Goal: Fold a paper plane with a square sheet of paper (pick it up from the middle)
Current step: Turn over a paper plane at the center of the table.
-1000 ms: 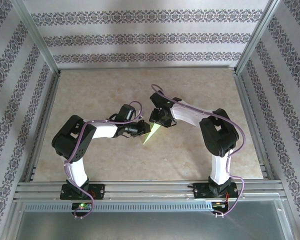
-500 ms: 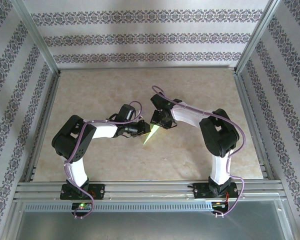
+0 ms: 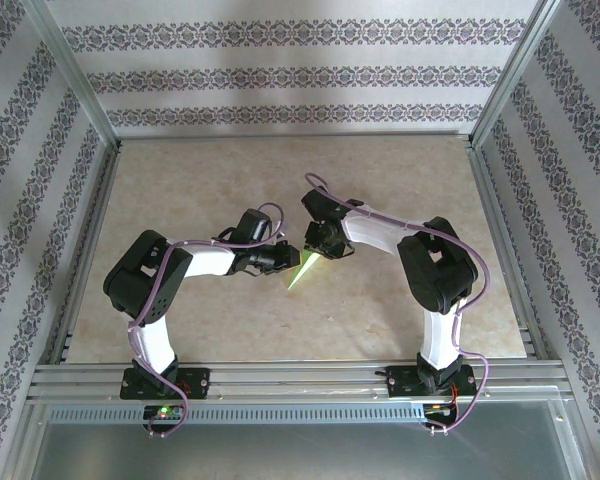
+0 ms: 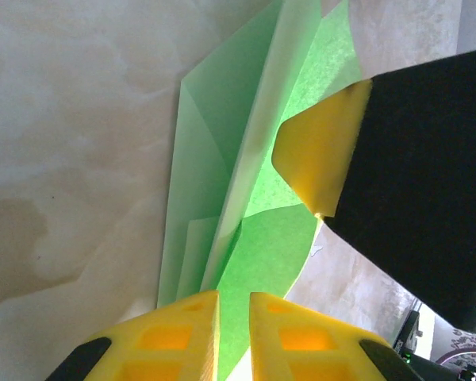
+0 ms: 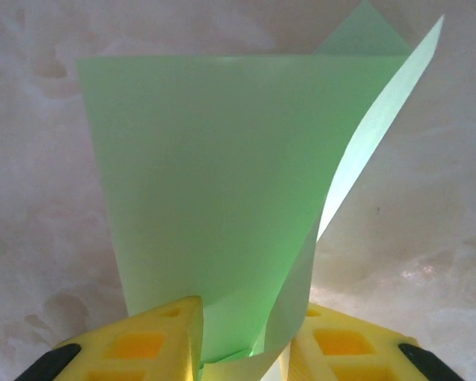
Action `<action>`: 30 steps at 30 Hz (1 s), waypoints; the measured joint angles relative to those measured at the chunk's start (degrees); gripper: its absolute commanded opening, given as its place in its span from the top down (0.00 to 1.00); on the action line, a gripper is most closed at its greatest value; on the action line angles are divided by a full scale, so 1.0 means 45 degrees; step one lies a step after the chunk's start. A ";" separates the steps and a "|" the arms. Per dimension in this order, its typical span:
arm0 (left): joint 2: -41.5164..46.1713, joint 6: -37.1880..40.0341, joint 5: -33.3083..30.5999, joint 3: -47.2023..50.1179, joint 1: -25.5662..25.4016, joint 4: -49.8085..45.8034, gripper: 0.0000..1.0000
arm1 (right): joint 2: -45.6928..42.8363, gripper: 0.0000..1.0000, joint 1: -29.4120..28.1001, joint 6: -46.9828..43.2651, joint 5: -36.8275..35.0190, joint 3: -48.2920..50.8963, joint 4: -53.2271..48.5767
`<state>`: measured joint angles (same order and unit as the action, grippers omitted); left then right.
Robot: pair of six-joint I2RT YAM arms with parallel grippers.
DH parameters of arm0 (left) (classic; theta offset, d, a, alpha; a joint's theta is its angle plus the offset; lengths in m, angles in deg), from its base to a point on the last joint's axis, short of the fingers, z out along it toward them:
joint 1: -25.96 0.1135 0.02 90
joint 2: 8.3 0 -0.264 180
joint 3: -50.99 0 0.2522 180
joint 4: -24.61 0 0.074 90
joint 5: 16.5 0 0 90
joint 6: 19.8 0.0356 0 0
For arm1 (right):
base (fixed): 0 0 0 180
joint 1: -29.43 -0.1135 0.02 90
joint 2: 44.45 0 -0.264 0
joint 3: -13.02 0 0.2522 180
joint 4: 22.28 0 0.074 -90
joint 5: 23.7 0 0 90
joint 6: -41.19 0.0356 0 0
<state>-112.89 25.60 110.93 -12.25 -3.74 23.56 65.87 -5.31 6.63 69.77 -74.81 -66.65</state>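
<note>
The square sheet of paper is light green and folded into a slim pointed shape, a part-made paper plane, in mid-table between the two arms. My left gripper comes in from the left and is slightly open at its lower layers, with the yellow fingertips almost together. My right gripper comes in from the right. Its jaws stand apart around a curled flap of the paper, which bulges between them. One of its yellow pads rests against the paper in the left wrist view.
The beige marbled table top stretches on all sides of the arms. Metal frame rails run along the near edge, and patterned walls close in the back and sides.
The right gripper's jaws have narrowed around the paper's flap. The left gripper has stayed slightly open, and both arms have barely moved.
</note>
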 measured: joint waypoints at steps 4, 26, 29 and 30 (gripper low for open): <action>0.0015 0.0087 -0.0044 -0.0010 0.0000 -0.0063 0.83 | -0.0112 0.63 0.0000 0.0083 0.0010 0.0180 -0.0005; 0.0840 0.0272 -0.0617 -0.0010 0.0102 -0.0772 0.71 | -0.0821 0.86 0.0000 0.0447 0.0102 0.0869 0.0029; 0.1375 0.0427 -0.0947 -0.0005 0.0321 -0.1185 0.63 | -0.0821 0.96 0.0000 0.0432 0.0097 0.0884 0.0049; 0.1564 0.0471 -0.1069 -0.0005 0.0437 -0.1331 0.62 | -0.0840 0.99 0.0000 0.0379 0.0097 0.0884 0.0058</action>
<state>-105.86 27.72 106.12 -12.27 -1.77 17.57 62.09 -5.31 8.33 70.20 -70.83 -66.39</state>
